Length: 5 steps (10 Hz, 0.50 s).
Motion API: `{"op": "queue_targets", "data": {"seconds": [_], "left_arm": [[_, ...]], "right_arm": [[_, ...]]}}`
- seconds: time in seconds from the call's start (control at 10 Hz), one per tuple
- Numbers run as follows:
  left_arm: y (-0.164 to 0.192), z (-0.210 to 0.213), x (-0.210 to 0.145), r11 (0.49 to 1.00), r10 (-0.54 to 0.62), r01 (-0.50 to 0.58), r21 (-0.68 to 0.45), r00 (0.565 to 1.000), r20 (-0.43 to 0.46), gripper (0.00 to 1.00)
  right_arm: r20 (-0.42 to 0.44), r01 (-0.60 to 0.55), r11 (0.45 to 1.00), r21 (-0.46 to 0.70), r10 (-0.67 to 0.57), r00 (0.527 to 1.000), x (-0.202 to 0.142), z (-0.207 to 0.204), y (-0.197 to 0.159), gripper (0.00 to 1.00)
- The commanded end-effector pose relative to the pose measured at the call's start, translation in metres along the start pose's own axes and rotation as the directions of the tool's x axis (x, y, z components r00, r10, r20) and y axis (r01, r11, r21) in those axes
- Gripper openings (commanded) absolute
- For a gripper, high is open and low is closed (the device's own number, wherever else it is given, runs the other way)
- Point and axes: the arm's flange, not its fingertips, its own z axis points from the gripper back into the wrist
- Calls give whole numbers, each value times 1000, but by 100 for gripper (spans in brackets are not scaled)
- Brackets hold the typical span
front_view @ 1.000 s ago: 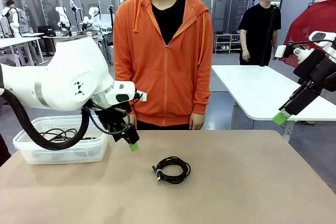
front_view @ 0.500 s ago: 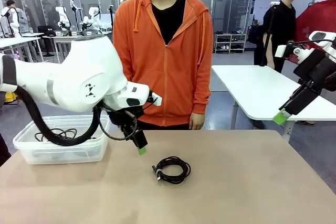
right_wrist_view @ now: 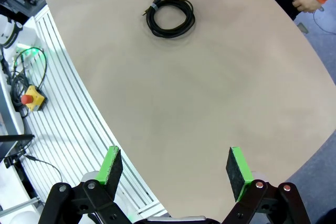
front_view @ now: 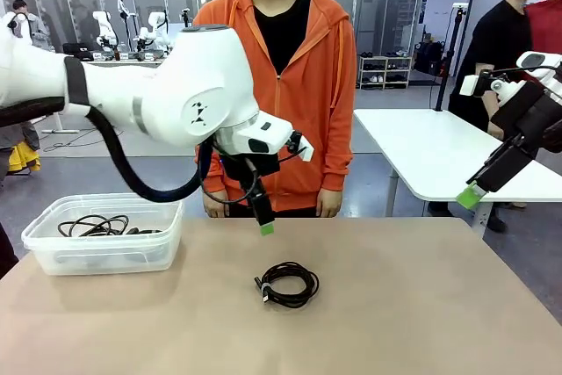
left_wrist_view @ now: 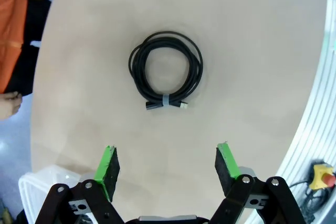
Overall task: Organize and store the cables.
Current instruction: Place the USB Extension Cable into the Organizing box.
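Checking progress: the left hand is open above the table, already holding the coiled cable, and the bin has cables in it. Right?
Not quite. The left hand is open but holds nothing; the coiled cable lies on the table beyond its fingers, as the left wrist view shows. The bin does hold cables.

The left arm (front_view: pixel 158 98) is glossy white and bulbous, ringed by a grey band, with a small black marking on its joint and a thick black hose looped beneath. Its tool (left_wrist_view: pixel 167 165) has black linkage fingers with silver screws and green pads (left_wrist_view: pixel 109 165). The right tool (right_wrist_view: pixel 175 170) looks identical. The person (front_view: pixel 277 94) wears an orange zip hoodie over what seems a black shirt.
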Motion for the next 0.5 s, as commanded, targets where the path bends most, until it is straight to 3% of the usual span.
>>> {"op": "queue_targets", "data": {"seconds": [0.0,0.3,0.4], "left_arm": [[8,-3,14,999,-44,43,-22,998,-39,93],[11,-5,13,998,-47,45,-31,997,-57,93],[8,-10,15,999,-21,20,-26,1000,-21,93]], "right_arm": [[4,23,1000,-6,-23,1000,4,1,0,100],[4,23,1000,-6,-23,1000,4,1,0,100],[4,23,1000,-6,-23,1000,4,1,0,100]]}}
